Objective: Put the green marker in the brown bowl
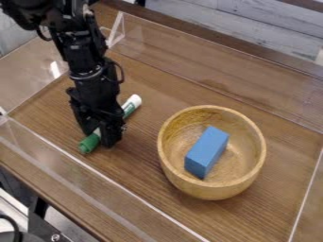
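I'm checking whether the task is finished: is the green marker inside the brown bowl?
No. The green marker lies on the table under the gripper, left of the brown bowl, which holds only a blue block.

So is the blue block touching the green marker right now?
Apart. The camera view shows the blue block lying inside the brown bowl, while the green marker lies on the wooden table outside the bowl, under the pincer.

a dark brown wooden tabletop (214, 85) with lengthwise grain fills the view, fenced by low clear plastic walls (228, 59). soft even light glints off the panels. beyond the far wall lies pale flooring (271, 24).
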Controlling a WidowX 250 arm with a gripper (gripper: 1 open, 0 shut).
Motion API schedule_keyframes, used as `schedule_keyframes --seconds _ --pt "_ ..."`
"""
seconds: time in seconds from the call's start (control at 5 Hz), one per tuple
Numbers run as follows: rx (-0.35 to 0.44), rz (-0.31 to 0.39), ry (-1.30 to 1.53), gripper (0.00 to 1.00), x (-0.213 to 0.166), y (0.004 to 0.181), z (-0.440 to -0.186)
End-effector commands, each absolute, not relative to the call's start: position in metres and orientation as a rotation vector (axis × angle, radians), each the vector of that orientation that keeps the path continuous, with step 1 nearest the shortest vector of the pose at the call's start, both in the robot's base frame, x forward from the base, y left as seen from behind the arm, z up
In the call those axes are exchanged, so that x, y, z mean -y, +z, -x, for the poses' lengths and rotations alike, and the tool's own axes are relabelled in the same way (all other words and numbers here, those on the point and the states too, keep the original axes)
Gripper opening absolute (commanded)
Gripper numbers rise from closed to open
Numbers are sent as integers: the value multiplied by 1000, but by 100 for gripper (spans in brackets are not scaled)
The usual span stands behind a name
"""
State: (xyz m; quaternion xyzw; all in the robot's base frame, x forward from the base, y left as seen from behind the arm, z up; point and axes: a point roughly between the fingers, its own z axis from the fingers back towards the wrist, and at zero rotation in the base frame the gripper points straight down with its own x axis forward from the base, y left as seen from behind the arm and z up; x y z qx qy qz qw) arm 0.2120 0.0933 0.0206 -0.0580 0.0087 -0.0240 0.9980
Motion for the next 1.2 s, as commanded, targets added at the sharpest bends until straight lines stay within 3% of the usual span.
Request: schedule_keyframes --seconds 0.0,1.0 --pt "12 98 -44 0 -98 28 -217" --pt "-6 95 -54 0 -90 60 -218"
